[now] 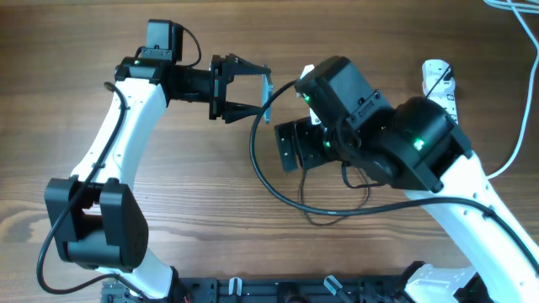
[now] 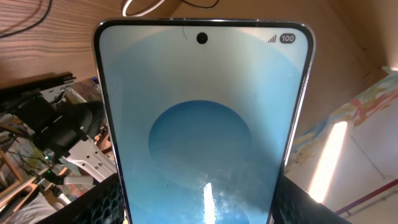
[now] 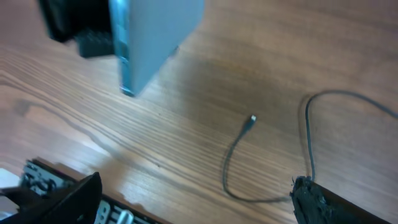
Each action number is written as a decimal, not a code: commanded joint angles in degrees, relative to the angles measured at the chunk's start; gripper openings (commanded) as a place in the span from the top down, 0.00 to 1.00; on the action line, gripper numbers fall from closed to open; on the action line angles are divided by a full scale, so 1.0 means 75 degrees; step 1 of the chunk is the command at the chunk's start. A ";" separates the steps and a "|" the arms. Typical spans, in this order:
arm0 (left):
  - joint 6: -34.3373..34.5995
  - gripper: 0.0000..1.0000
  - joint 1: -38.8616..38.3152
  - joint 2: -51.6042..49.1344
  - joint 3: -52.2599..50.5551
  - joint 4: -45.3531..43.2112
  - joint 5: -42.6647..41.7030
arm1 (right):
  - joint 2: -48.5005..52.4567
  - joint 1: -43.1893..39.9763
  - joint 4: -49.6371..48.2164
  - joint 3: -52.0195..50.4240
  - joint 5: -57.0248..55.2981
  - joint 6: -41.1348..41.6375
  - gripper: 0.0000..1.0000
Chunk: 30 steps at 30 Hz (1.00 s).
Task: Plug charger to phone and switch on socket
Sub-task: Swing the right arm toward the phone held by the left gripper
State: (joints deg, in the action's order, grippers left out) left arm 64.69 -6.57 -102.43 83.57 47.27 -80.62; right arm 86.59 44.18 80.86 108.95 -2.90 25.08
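Note:
My left gripper (image 1: 253, 88) is shut on the phone (image 1: 268, 94) and holds it up off the table. In the left wrist view its cyan screen (image 2: 202, 124) fills the frame between the black fingers (image 2: 102, 202). The right wrist view shows the phone (image 3: 155, 43) edge-on at upper left. The charger (image 3: 252, 119) lies on the wood, its small connector tip free and its thin cable looping back past the right-hand finger (image 3: 329, 202). My right gripper (image 3: 193, 205) hangs open above the table with nothing between its fingers. The socket (image 1: 438, 77) is partly hidden behind the right arm.
A thick white cord (image 1: 518, 126) runs along the table's right side. A black mounting rail (image 1: 278, 290) lines the front edge. The right arm's own black cable (image 1: 257, 160) loops over the middle of the wood.

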 commanded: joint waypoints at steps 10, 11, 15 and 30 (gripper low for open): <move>0.0443 0.44 0.0055 0.0245 0.0102 -0.0023 0.0309 | 0.0597 0.0886 -0.1043 0.0568 -0.1979 0.1183 0.02; 0.0443 0.43 0.0055 0.0245 0.0105 -0.0023 0.0309 | 0.0688 0.0886 -0.1099 0.0568 -0.2087 0.1300 0.02; 0.0443 0.44 0.0055 0.0245 0.0102 -0.0023 0.0303 | 0.1017 0.0886 -0.1320 0.0565 -0.2110 0.1536 0.02; 0.0446 0.43 0.0055 0.0245 0.0105 -0.0020 0.0050 | 0.1565 0.0857 -0.1778 0.0557 -0.2477 0.2119 0.38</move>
State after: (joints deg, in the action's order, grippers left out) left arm 67.26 -6.57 -102.43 83.57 47.27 -77.21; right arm 96.82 50.65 67.83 112.33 -19.53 39.90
